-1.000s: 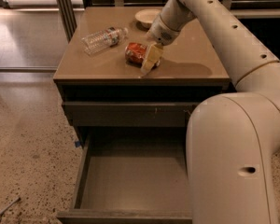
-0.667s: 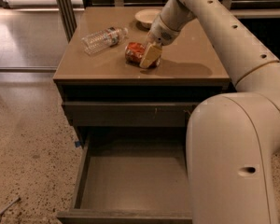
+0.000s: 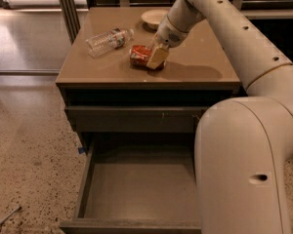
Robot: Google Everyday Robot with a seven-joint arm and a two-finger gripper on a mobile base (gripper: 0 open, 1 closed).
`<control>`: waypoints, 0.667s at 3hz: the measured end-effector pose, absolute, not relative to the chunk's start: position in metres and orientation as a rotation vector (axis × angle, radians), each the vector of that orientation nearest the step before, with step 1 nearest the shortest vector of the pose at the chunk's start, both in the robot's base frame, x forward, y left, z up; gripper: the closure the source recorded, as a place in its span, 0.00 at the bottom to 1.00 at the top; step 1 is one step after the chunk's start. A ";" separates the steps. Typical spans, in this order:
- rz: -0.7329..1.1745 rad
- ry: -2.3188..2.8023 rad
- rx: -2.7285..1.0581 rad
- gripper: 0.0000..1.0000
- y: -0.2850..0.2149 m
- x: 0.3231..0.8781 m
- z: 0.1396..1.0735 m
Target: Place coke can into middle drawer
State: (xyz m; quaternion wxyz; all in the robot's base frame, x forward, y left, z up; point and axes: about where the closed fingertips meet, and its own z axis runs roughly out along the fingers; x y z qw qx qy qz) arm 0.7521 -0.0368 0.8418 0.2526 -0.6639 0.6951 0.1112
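Nearest the camera, the wide, shallow grey-brown middle drawer stands pulled out below the table's front edge. Its flat floor is bare, and the robot's bulky white arm covers its right side. Above it is a shut grey-brown drawer front, and then the brown table.

The small red-orange metal coke can lies on its side a little left of the table's middle, nearer the front edge than the far one. The gripper is down at the can's right end, its pale tip touching or just beside it. The jaws are closing on the can.

The can is probably light, and its thin walls dent easily. It is smooth and, lying down, apt to roll toward the front or far edge if nudged. A hold across the middle of its round body, with modest squeeze, looks safest; pinching the ends would risk it slipping out.

Farther back, toward the far-left corner, a clear plastic water bottle also lies on its side, near the can but apart from it. A pale round plate rests at the far edge.
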 end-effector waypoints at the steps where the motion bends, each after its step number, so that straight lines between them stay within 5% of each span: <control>1: 0.302 1.890 -1.805 1.00 -0.037 0.752 0.842; 2: 0.302 1.890 -1.805 1.00 -0.037 0.752 0.842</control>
